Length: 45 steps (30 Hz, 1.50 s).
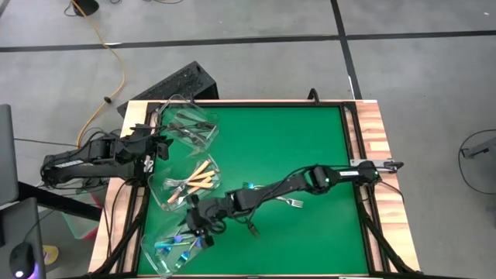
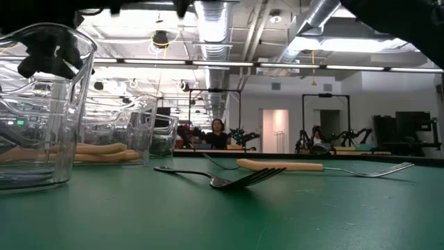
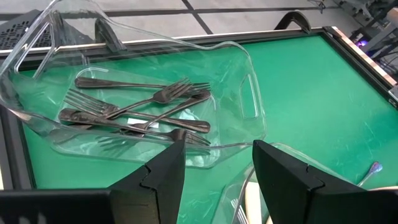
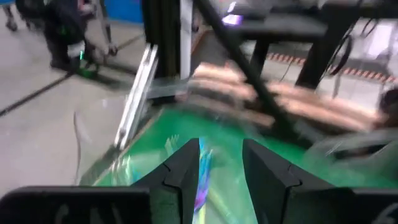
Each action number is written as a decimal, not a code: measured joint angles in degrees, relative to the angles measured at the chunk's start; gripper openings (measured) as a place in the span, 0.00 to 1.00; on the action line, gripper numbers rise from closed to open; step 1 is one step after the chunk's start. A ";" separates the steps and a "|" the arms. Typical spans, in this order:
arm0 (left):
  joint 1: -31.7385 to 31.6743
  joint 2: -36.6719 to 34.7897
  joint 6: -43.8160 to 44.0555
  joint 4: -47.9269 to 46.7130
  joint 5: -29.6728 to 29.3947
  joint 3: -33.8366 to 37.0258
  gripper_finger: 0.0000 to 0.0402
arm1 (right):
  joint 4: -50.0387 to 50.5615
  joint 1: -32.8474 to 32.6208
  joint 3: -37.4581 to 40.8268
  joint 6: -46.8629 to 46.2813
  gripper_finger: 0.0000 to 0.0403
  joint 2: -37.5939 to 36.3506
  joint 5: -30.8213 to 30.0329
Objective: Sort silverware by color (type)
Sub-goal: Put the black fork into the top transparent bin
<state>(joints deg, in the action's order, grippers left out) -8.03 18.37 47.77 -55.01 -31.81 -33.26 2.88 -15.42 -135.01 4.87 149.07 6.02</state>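
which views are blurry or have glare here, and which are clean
Right wrist view: motion-smeared, the iridescent blue-purple fork between the right gripper fingers is a streak. Low view: dark metal fork sharp, bright ceiling lights behind, near clear plastic tub soft. Left wrist view: crisp, glare on the tub of dark silver-grey forks. High view: even light.

Four cameras on one green desk (image 1: pixel 294 155)

High view looks straight down, taking in the whole desk and both arms; low view sits at desk-top level, close to a loose fork (image 2: pixel 229 179), facing the room behind; left wrist view peers closely into the tub of grey forks (image 3: pixel 140 115), also seen from above; right wrist view, blurred, hangs over the blue-fork tub (image 1: pixel 174 246).
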 joint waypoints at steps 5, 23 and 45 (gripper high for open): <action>0.02 0.00 0.00 0.00 0.00 0.00 0.43 | 0.70 1.71 -0.05 0.18 0.35 -4.97 -0.04; 0.01 -0.01 0.01 0.00 -0.02 0.02 0.43 | 34.57 9.15 -0.01 5.88 0.34 -25.63 -3.55; 0.00 0.00 0.51 0.01 -2.91 0.02 0.43 | 79.89 12.92 4.66 -18.28 0.33 -28.61 -10.75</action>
<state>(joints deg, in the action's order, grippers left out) -8.03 18.37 48.28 -55.00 -34.72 -33.23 82.77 -2.50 -130.35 -13.41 120.46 -4.72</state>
